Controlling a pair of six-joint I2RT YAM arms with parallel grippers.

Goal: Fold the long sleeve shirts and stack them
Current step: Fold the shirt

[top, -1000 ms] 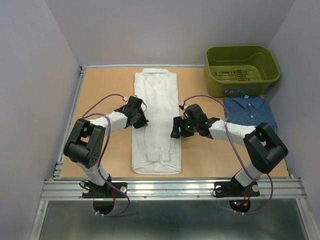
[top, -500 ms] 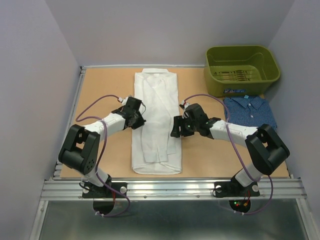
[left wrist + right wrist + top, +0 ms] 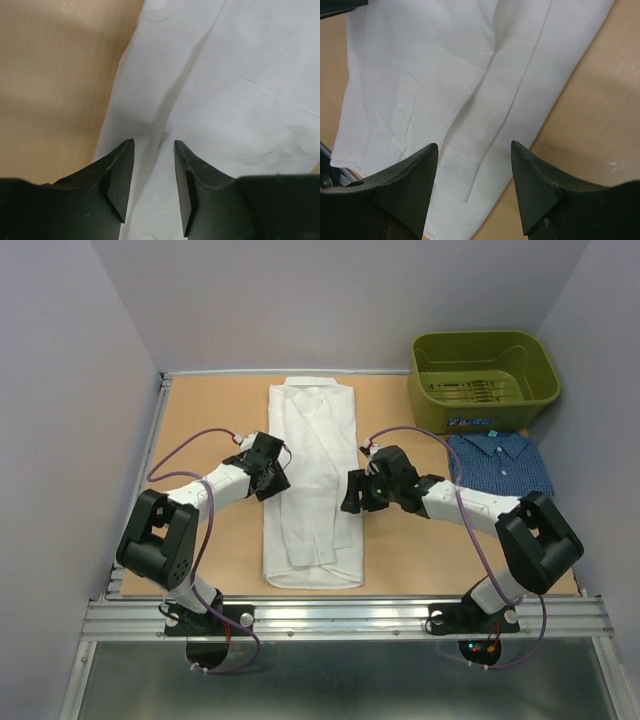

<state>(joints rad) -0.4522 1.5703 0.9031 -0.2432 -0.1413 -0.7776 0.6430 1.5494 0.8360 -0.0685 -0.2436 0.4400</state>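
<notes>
White cloth button-up shirt (image 3: 312, 480), lying as long strip: soft, light, floppy, we judge. Left gripper (image 3: 153, 145) narrowly parted, right gripper (image 3: 474, 147) wide, both empty. We favour pinching near hem corners.

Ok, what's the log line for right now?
white shirt: folded narrow, flat | left pincer: open over it | right pincer: open over it | blue shirt: folded, right side

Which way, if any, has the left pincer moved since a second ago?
Yes: the left pincer backed slightly left, toward the white shirt's left edge.
</notes>
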